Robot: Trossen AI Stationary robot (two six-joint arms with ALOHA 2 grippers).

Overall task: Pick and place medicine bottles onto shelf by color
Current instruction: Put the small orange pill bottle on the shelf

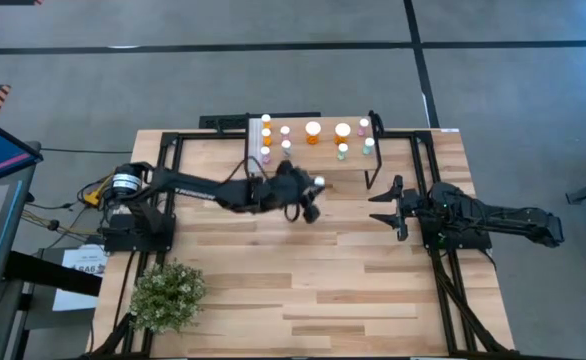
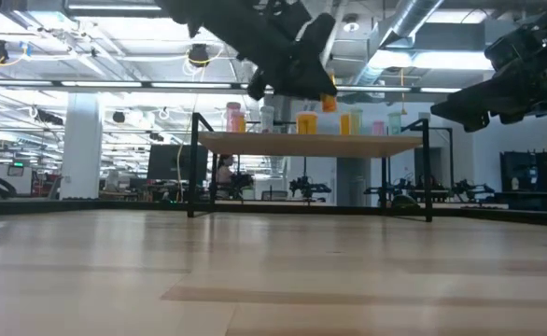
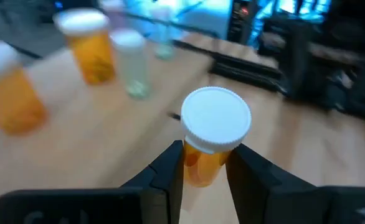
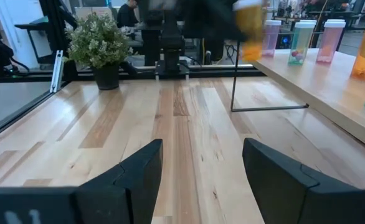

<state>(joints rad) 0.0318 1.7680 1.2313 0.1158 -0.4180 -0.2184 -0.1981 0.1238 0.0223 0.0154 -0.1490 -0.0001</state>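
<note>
The left hand (image 3: 204,165) is clamped on an orange medicine bottle (image 3: 212,140) with a white cap, its two fingers pressing the body just under the cap. In the low view the bottle (image 2: 329,101) hangs beneath the hand, above the level of the shelf (image 2: 311,142) and on its near side, so it is being carried, not set down.

Ahead of this hand the shelf already holds other bottles: two orange ones (image 3: 89,46) close by, a pale green one (image 3: 131,62) beside them, and pink ones (image 1: 364,126) further along. From above, the orange bottles (image 1: 313,131) sit on the shelf at the far edge of the table.

The right hand (image 4: 201,168) waits with its fingers spread and nothing between them, well off to the side above the tabletop (image 4: 170,143), with the shelf's black leg (image 4: 233,81) ahead of it.

Risks, as I judge them: the grip is high on the bottle (only the upper body is pinched), so it could pivot and land tilted. The orange group is crowded, and lowering the bottle among its neighbours could knock one over or push it off the far edge. Coming in too low might also catch the bottle's base on the shelf's front edge.
</note>
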